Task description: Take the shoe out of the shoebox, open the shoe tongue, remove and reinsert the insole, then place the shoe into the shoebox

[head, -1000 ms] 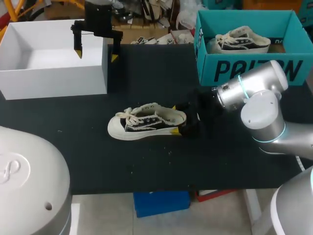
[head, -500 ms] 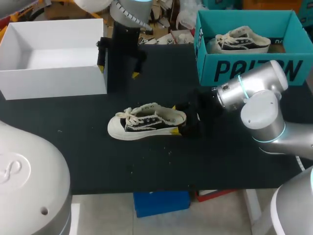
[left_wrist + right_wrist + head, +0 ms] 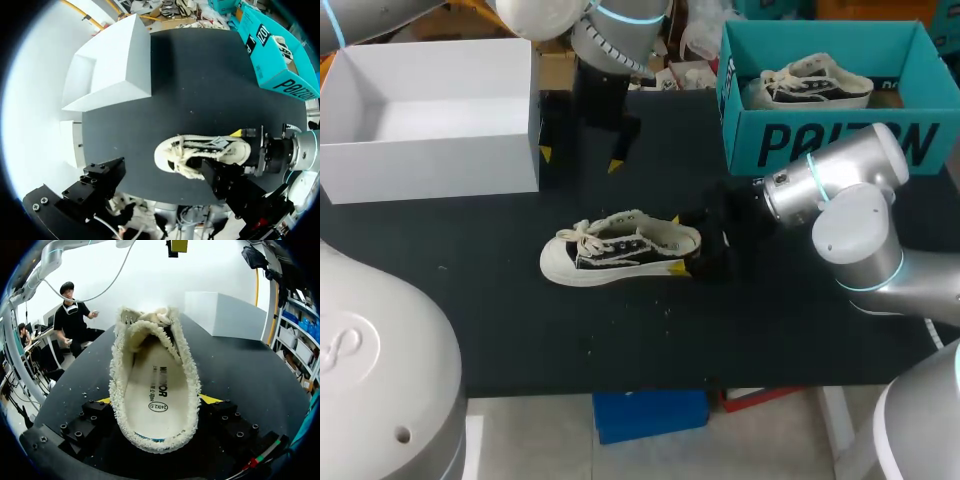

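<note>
A cream low-top shoe (image 3: 620,248) with black side panels lies on its sole mid-table, toe toward the white shoebox (image 3: 430,165). My right gripper (image 3: 678,244) holds the heel, one yellow tip on each side of it. Its wrist view looks into the shoe (image 3: 155,375), showing the cream insole (image 3: 157,395) inside and yellow fingertips (image 3: 210,399) against the heel. My left gripper (image 3: 580,158) hangs open above the table, between the white box and the shoe. In its wrist view the shoe (image 3: 200,152) lies below, ahead of its fingers (image 3: 100,182).
A teal shoebox (image 3: 820,140) at the back right holds a second shoe (image 3: 810,82). The white shoebox has nothing in it. The black mat (image 3: 620,340) in front of the shoe is bare.
My left arm has swung from the white box's right wall rightward and nearer to the shoe, its gripper still open. The right arm and the shoe have not moved.
</note>
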`<state>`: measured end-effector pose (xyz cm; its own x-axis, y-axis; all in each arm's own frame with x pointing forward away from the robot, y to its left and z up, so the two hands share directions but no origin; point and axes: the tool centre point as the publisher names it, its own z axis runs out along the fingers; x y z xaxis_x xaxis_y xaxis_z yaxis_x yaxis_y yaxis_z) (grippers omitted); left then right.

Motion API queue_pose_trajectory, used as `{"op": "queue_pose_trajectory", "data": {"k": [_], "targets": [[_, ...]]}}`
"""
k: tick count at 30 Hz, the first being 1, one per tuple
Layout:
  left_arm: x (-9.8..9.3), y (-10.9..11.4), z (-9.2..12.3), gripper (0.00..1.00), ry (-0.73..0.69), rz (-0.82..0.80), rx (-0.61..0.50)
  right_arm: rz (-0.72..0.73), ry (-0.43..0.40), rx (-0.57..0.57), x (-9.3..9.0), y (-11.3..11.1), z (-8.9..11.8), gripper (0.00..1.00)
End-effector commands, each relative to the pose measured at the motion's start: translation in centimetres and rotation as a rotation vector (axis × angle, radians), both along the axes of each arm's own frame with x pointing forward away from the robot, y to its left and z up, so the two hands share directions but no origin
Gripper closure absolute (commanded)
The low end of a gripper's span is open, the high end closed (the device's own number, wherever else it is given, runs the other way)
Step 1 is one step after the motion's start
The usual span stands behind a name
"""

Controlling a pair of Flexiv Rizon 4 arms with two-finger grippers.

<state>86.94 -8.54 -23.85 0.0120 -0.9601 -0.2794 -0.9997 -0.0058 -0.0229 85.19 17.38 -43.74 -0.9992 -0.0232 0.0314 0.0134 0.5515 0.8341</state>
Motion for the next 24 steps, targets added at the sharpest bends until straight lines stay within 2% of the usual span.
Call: {"op": "queue_pose_trajectory", "data": {"k": [1, 6, 11, 17, 24], "targets": [[0.0, -0.5, 0.9, 0.0, -0.066, -0.012, 0.057, -0.002, 0.0, -0.002, 0.1, 0.2, -0.1, 1.0], [-1.3, -2.6, -0.3, 0.0, -0.098, -0.027, 0.058, -0.002, 0.0, -0.002, 0.1, 0.2, -0.1, 1.0], [-2.6, -4.6, -2.5, 0.0, -0.103, -0.043, 0.04, -0.002, 0.0, -0.002, 0.1, 0.2, -0.1, 1.0], [-3.7, -5.9, -4.6, 0.0, -0.086, -0.045, 0.016, -0.002, 0.0, -0.002, 0.1, 0.2, -0.1, 1.0], [-4.6, -7.9, -7.1, 0.0, -0.042, -0.076, 0.044, -0.002, 0.0, -0.002, 0.1, 0.2, -0.1, 1.0]]}}
